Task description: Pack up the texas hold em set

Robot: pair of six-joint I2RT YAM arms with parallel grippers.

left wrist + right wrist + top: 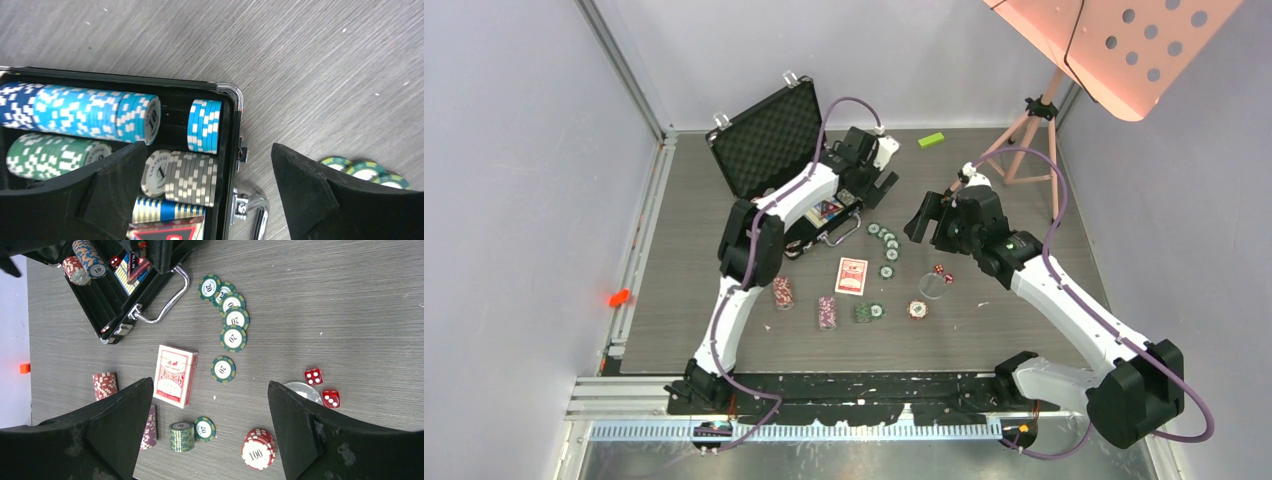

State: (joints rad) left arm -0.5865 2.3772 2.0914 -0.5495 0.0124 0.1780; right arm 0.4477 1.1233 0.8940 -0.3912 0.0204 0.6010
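A small orange tag [619, 297] sits just off the left edge of the table [684, 250]. The black briefcase [769, 140] lies open at the back left with its foam lid upright and its base partly under the left arm. The left gripper [207, 147] hovers over its right corner, jaws wide and empty. Inside lie blue chips [90, 112] marked "10" and grey chips [190, 177] reading "Las Vegas" and "1". In front stand a red chip stack [105, 385], the red-backed card deck [175, 375] and a trail of green chips [232, 317] marked "20". The right gripper [210, 384] hangs above these, jaws wide, holding nothing. In front of it lie a "100" stack [257, 450] and two red dice [313, 376] beside a clear round container [300, 389]. Bare table runs on to the right edge. A green block [931, 140] and a pink tripod stand [1041, 108] sit at the back.
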